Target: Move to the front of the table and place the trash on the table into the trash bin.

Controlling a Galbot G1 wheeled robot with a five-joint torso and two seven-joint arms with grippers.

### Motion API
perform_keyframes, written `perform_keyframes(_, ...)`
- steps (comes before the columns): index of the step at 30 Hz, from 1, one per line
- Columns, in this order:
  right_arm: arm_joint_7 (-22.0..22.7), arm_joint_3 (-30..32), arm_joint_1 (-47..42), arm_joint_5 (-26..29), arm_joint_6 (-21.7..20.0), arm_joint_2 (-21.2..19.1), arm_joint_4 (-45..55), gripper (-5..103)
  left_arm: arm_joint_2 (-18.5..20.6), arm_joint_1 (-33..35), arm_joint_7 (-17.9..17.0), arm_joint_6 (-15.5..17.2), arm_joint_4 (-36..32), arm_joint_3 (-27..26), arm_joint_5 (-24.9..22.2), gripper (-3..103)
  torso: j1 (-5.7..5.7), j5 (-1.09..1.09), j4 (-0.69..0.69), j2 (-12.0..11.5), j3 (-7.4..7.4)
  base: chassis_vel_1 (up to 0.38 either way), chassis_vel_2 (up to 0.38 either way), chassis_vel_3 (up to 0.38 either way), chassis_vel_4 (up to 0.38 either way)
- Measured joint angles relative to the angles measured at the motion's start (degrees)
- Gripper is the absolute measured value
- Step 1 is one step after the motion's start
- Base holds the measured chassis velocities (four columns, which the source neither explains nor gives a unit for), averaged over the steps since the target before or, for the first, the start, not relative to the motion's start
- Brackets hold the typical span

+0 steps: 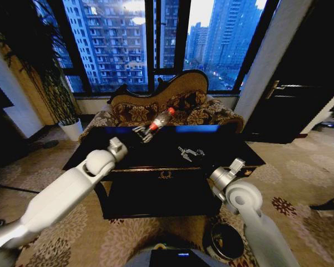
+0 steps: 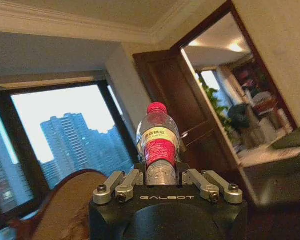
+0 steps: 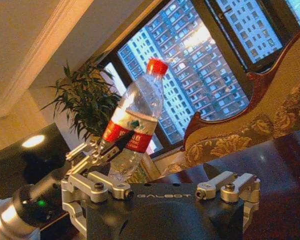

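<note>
My left gripper [image 1: 143, 133] is shut on the trash, a clear plastic bottle [image 1: 161, 119] with a red label and red cap, held tilted above the far side of the glossy black table [image 1: 250, 160]. In the left wrist view the bottle [image 2: 158, 145] stands up between the fingers of that gripper [image 2: 161, 179]. My right gripper [image 1: 191, 152] hovers open over the table's middle. In the right wrist view it [image 3: 162, 187] holds nothing and faces the bottle [image 3: 135, 122] held in the left gripper [image 3: 97, 156]. The black trash bin [image 1: 225, 240] stands on the carpet beside my right arm.
A patterned brown sofa [image 1: 167, 108] stands right behind the table. A potted plant [image 1: 72, 128] is at the left by the window. A dark door [image 1: 300, 89] is at the right. Patterned carpet surrounds the table.
</note>
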Motion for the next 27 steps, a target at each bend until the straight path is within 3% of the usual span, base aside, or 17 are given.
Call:
perform_keyframes(11,0.0,0.44,0.1,-1.32,0.4,0.61,-2.36,100,-3.53,0.02,-5.19,3.29,-4.63,3.74,-2.99,28,0.0,0.0,0.02,0.0,0.0,0.0,0.0,0.0,0.0)
perform_keyframes(20,0.0,0.0,-0.17,-2.58,1.33,1.08,-2.92,100,-2.04,3.37,-5.32,4.19,-5.75,0.66,-3.15,28,0.0,-0.01,0.02,0.0,-0.01,0.0,0.0,0.0,0.0)
perform_keyframes(27,0.0,1.35,2.25,0.01,3.47,-0.11,-2.62,100,0.22,5.5,-4.19,4.61,-7.34,-1.92,-3.47,28,0.0,-0.01,0.03,0.0,0.0,0.0,0.0,0.0,0.0)
